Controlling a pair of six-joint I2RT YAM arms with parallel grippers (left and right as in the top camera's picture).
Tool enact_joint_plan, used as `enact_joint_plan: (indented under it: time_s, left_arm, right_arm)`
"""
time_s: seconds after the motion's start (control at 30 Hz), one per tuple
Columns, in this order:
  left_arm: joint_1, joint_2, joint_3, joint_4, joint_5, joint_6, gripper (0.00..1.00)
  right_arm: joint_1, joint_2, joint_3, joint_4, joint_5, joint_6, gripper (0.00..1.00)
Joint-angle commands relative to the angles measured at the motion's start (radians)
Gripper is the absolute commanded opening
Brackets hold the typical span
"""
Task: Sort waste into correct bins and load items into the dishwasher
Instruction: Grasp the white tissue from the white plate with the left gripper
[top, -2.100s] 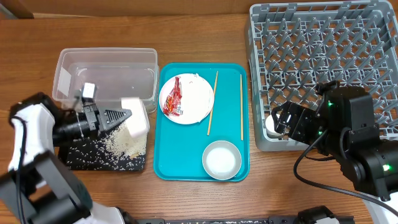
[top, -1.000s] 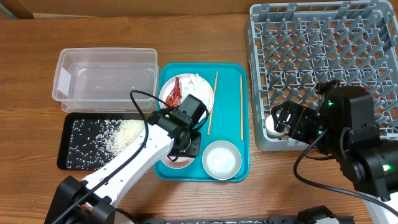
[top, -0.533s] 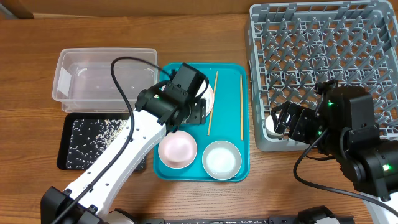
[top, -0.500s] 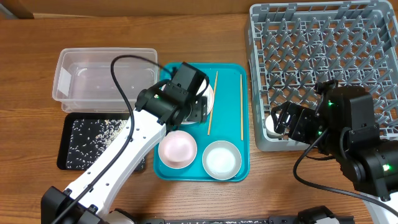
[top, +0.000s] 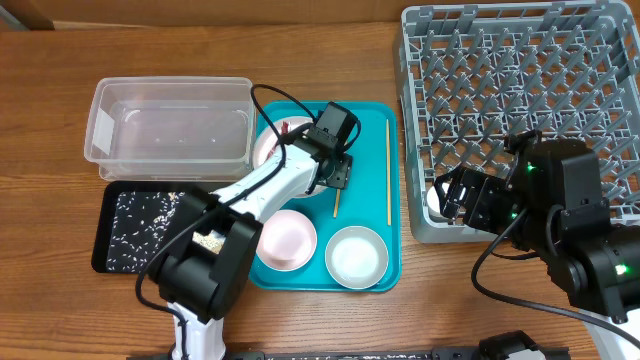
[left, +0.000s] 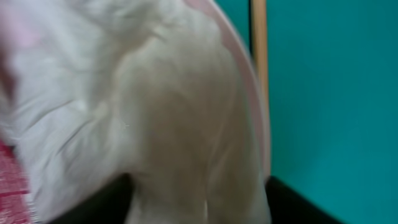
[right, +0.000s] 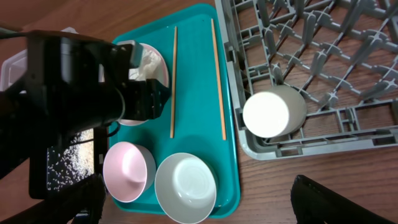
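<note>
Overhead: the left gripper (top: 338, 172) is reaching over the plate (top: 266, 150) on the teal tray (top: 370, 215), where the wrapper (top: 284, 128) is lying. Rice (top: 140, 215) is sitting in the black tray (top: 104, 245).

Left wrist: dark fingers (left: 106, 202) are flanking the crumpled white tissue; I cannot tell whether they are pinching it.

Right wrist: the right gripper (right: 199, 193) is hanging spread wide over the table (right: 280, 186) beside the rack (right: 323, 37), where a cup (right: 270, 112) is lying.

Table (top: 200, 40): wood, visible grain, satin. Dish rack (top: 520, 60): grey plastic, matt. Tub (top: 160, 130): clear plastic, smooth. Teal tray (top: 370, 150): smooth plastic, slight gloss. Chopsticks (top: 388, 175): pale bare wood. Bowl (top: 356, 258): white, glossy. Wrapper (left: 155, 112): crinkled thin film. Black tray (top: 100, 225): matt.
</note>
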Motion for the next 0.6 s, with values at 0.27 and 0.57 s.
enact_joint_plan:
  time_s: [0.27, 0.57]
  left_arm:
    - [0.069, -0.146, 0.233, -0.241, 0.105, 0.009, 0.04]
    - [0.122, -0.276, 0.266, -0.329, 0.023, 0.010, 0.04]
  right_arm:
    - [-0.007, -0.003, -0.019, 0.005, -0.006, -0.006, 0.96]
    - [-0.007, -0.003, -0.019, -0.003, -0.006, -0.006, 0.96]
